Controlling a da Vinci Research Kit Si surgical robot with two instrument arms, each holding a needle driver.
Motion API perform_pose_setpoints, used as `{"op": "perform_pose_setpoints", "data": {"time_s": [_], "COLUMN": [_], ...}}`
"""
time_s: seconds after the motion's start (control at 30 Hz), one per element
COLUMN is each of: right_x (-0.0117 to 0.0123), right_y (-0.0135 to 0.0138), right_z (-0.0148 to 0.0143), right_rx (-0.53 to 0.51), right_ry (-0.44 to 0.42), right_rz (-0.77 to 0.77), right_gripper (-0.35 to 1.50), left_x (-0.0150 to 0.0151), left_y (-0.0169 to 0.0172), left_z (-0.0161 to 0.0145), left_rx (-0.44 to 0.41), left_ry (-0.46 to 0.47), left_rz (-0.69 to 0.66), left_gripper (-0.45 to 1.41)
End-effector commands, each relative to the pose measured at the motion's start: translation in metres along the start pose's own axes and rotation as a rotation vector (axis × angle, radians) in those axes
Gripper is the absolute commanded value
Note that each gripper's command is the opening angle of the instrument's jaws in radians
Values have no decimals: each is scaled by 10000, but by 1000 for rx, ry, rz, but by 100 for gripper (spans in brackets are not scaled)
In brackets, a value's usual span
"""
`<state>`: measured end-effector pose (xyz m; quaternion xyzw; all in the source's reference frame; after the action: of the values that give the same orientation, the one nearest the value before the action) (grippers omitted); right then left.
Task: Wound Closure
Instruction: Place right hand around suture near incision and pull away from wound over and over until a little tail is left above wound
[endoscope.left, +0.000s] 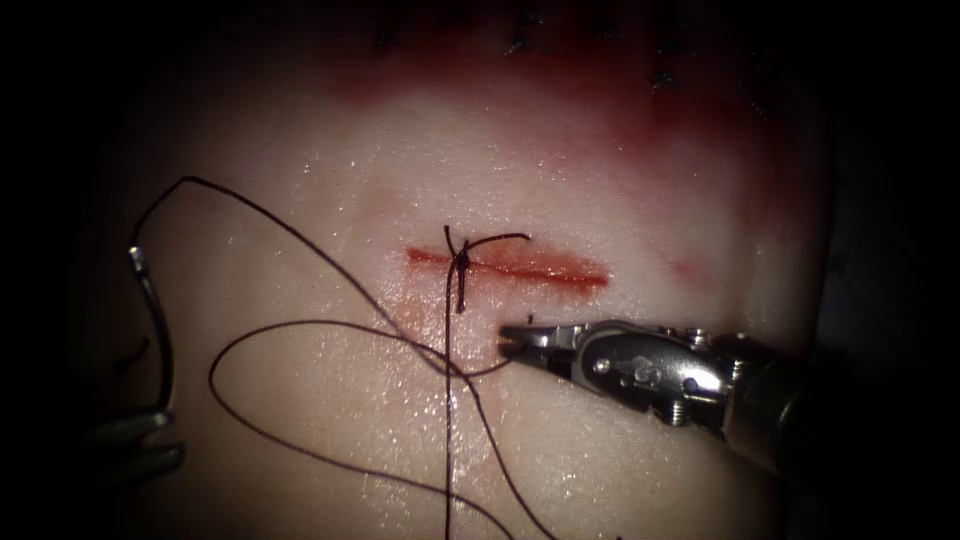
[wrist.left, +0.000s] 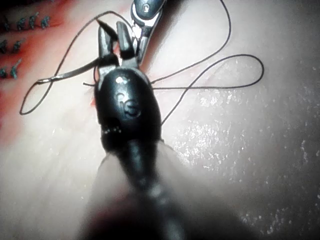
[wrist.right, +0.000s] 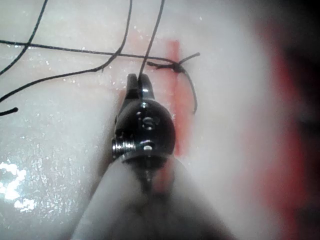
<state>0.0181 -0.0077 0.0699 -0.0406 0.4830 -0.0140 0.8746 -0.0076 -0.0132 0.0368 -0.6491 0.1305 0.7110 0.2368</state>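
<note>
The cut (endoscope.left: 540, 268) runs across the tissue (endoscope.left: 640, 190), with one knotted stitch (endoscope.left: 462, 262) near its left end and a short tail (endoscope.left: 512, 238). My right tool (endoscope.left: 506, 340) is just below the cut, jaws shut on the thread (endoscope.left: 300, 330), which leaves the tips (wrist.right: 138, 79) to the left, into the slack loops. The curved needle (endoscope.left: 158, 330) lies out of the tissue, far left of the cut, thread on its upper end. My left tool (endoscope.left: 165, 442) is at the needle's lower end, jaws apart (wrist.left: 114, 42), with the needle (wrist.left: 70, 75) ending beside one finger (wrist.left: 104, 45).
Slack thread lies in wide loops (endoscope.left: 250, 420) over the tissue left of and below the cut. Red fluid (endoscope.left: 600, 100) stains the far tissue, where several dark older stitch ends (endoscope.left: 520, 42) sit. In the left wrist view the right tool (wrist.left: 146, 15) is just beyond the left jaws.
</note>
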Motion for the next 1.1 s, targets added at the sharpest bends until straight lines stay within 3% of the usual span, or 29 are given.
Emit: {"op": "perform_pose_setpoints", "data": {"time_s": [0.03, 0.23, 0.43, 0.53, 0.67, 0.7, 0.77, 0.9, 1.0, 1.03, 1.07, 1.1], "right_x": [-4, -13, 8, 26, 74, 74, 110, 134, 147, 147, 147, 144], "right_y": [3, -12, -59, -87, -156, -156, -194, -212, -210, -194, -194, -185], "right_z": [5, -25, -54, -65, -79, -79, -77, -69, -61, -56, -56, -56], "right_rx": [10, 29, 43, 60, 132, 132, 181, 207, 192, 134, 134, 92], "right_ry": [-2, 12, 28, 43, 75, 75, 121, 140, 161, 150, 150, 138], "right_rz": [-3, 10, 11, 11, 35, 35, 53, 49, 57, 78, 78, 91], "right_gripper": [-35, -35, -35, -35, -35, -35, -35, -35, -35, 89, 89, 116], "left_x": [-5, -8, -21, -29, -42, -42, -48, -51, -52, -53, -53, -53], "left_y": [0, 5, 23, 32, 51, 51, 60, 62, 60, 55, 55, 52], "left_z": [6, 7, 18, 24, 32, 32, 33, 31, 28, 22, 22, 20], "left_rx": [-1, 2, -9, -21, -38, -38, -46, -46, -50, -56, -56, -53], "left_ry": [2, 3, -8, -14, -19, -19, -25, -23, -21, -21, -21, -25], "left_rz": [-2, 4, 0, -1, -16, -16, -23, -26, -26, -29, -29, -30], "left_gripper": [-35, -35, -35, -35, -35, -35, -35, -35, -35, -35, -35, -35]}}
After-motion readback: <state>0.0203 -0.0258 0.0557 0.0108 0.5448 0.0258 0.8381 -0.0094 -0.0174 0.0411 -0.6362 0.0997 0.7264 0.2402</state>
